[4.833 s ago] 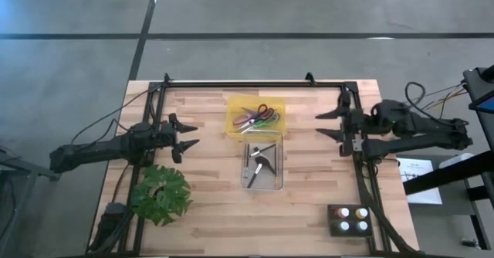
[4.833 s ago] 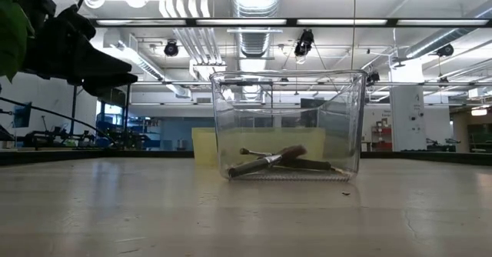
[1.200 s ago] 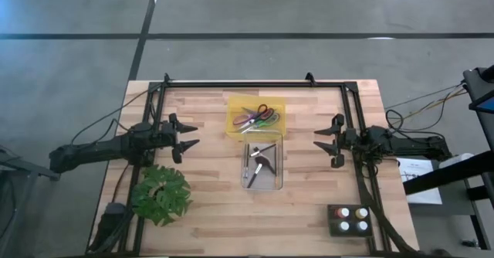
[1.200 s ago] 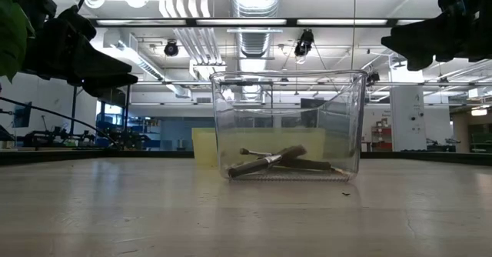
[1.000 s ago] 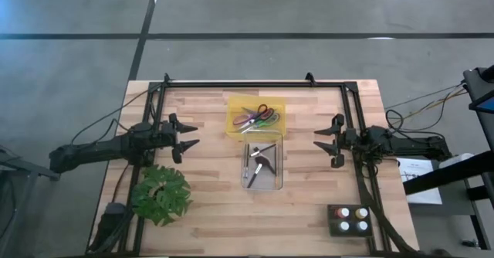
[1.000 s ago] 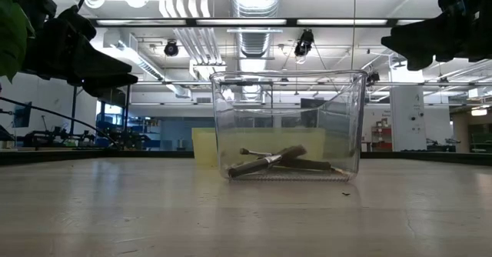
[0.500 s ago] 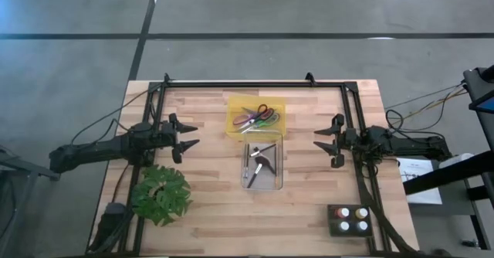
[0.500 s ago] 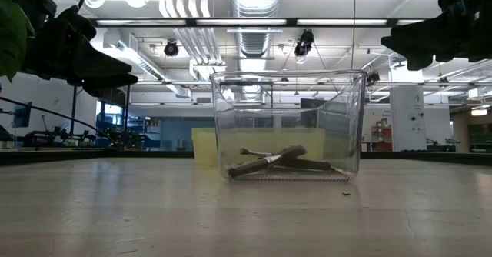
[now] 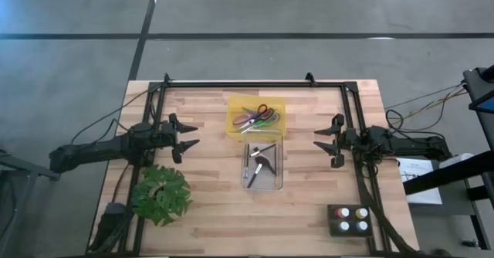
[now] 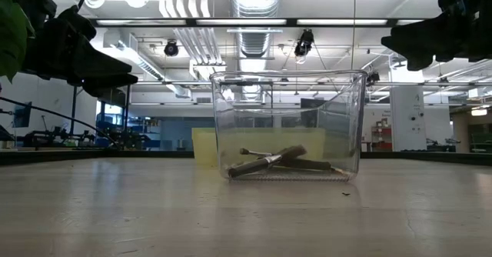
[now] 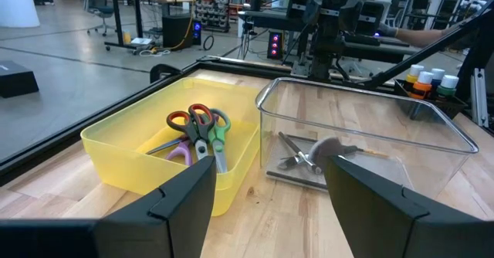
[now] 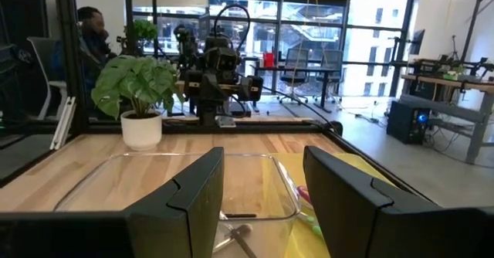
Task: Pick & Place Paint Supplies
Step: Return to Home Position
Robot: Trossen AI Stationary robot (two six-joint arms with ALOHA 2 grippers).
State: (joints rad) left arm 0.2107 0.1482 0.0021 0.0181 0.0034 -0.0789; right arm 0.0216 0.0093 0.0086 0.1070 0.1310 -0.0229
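A yellow tray (image 9: pixel 255 117) at the table's middle far side holds red-, green- and purple-handled scissors (image 11: pixel 197 130). Just nearer stands a clear bin (image 9: pixel 262 165) with dark-handled brushes (image 10: pixel 280 161) lying on its floor. A dark holder with several small paint bottles (image 9: pixel 349 220) sits at the near right corner. My left gripper (image 9: pixel 185 137) hovers open at the table's left side, pointing toward the trays. My right gripper (image 9: pixel 327 140) hovers open at the right side, facing it. Nothing is between either pair of fingers.
A green leafy plant in a white pot (image 9: pixel 160 194) stands at the near left, close beside my left arm. A black frame (image 9: pixel 255 82) runs along the table's far, left and right sides. A person sits in the room beyond (image 12: pixel 91 26).
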